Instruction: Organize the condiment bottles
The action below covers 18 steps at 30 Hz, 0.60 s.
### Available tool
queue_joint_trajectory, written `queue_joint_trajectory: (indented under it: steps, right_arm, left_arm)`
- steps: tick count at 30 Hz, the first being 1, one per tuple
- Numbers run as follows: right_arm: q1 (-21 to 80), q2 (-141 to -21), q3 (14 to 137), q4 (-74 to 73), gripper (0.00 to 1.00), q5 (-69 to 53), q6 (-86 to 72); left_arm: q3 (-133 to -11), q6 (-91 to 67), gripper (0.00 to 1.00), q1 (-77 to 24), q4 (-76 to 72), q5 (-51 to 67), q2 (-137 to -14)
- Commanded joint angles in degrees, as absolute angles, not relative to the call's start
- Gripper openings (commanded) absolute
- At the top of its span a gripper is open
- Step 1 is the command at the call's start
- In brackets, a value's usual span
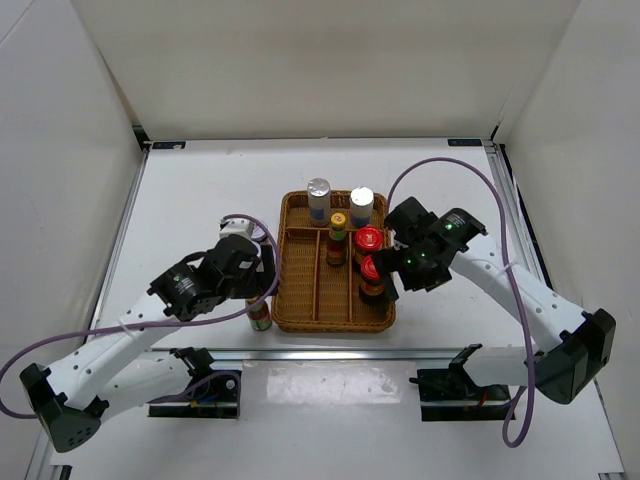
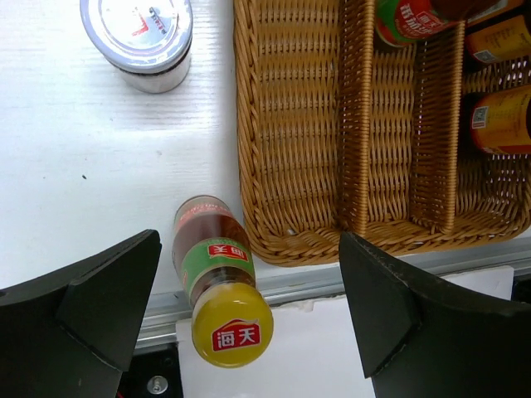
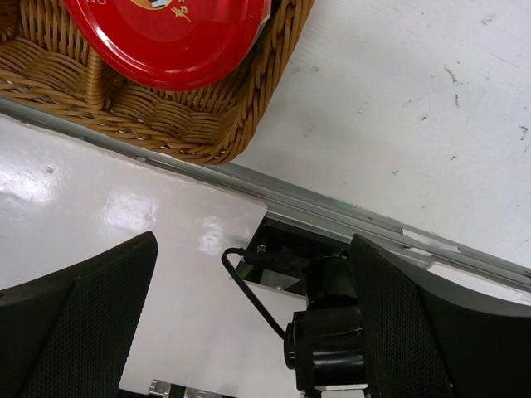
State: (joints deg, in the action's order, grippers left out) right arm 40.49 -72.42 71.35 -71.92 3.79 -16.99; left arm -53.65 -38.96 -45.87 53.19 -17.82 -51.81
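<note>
The left gripper (image 2: 249, 245) is spread wide, its fingers apart from the slim green yellow-capped bottle (image 2: 222, 290) at lower centre, just outside the wicker tray (image 2: 290, 166). A grey-lidded jar (image 2: 137, 37) stands upper left. The right gripper (image 3: 253, 242) gapes empty beside a red-capped jar (image 3: 166, 37) in the tray's corner.

A flat white counter (image 1: 200, 200) is edged on the left and right by silver metal rails (image 1: 125, 226). Plain white panel walls (image 1: 320, 60) close it in at the back and both sides. A glossy white front strip (image 1: 330, 400) at the near edge reflects soft light. The counter's surface shows faint dark scuffs (image 3: 452, 76).
</note>
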Motion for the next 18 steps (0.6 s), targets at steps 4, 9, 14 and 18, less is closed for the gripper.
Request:
queue_joint_trajectory:
  steps: [4, 9, 14, 18]
  right_arm:
    - [40.3, -72.2, 70.1, -70.9, 1.0, 1.8, -15.5]
    - [40.3, -72.7, 68.8, -70.4, 1.0, 1.3, -15.5]
    - [40.3, -72.7, 68.3, -69.9, 1.0, 0.8, -15.5]
    - [40.3, -72.7, 67.7, -69.9, 1.0, 0.8, -15.5]
  left_arm:
    - [-52.0, -43.2, 0.98, -46.1, 53.1, -18.9, -50.0]
    - [-49.9, -43.2, 0.86, -46.1, 53.1, -18.3, -48.8]
    - [-51.1, -41.0, 0.75, -46.1, 53.1, -17.1, -50.6]
    - [-56.0, -38.2, 0.47, -46.1, 53.1, -16.5, -54.1]
